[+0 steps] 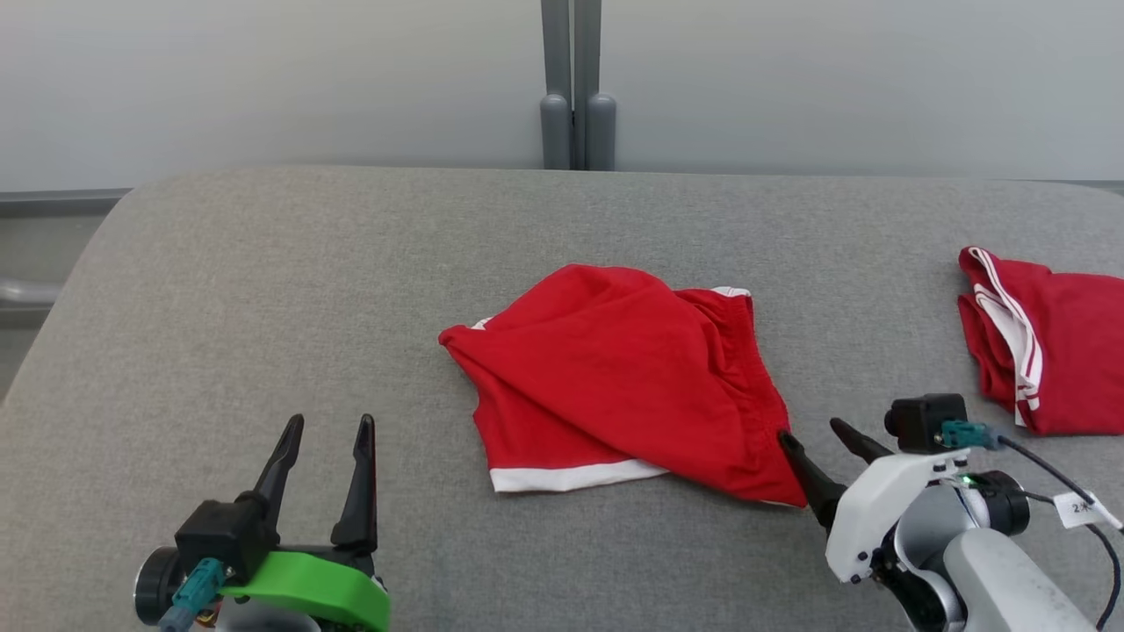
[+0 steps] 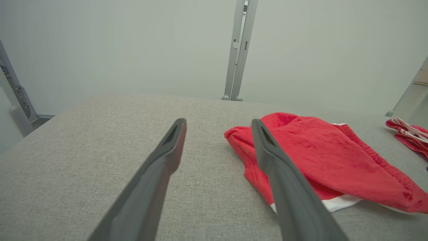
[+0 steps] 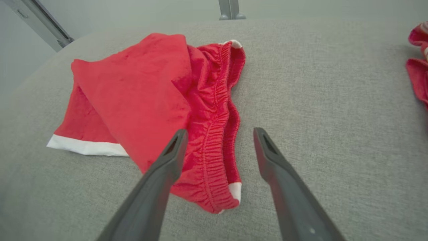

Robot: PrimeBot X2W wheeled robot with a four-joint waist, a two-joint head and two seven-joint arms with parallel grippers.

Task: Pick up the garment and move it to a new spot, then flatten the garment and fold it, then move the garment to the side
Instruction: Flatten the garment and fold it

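so the red shorts lie crumpled mid-counter, right gripper spread wide at their near-right waistband corner with one fingertip at the cloth's edge, left gripper spread too, empty, well clear at near left, another red garment way off right

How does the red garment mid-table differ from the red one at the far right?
The middle garment lies spread and rumpled; the right-hand garment is a compact folded stack. The middle garment shows a white hem band; the right-hand garment shows thin white stripes. The open right pincer sits at the middle garment's corner, apart from the right-hand garment. Both are red with white trim.
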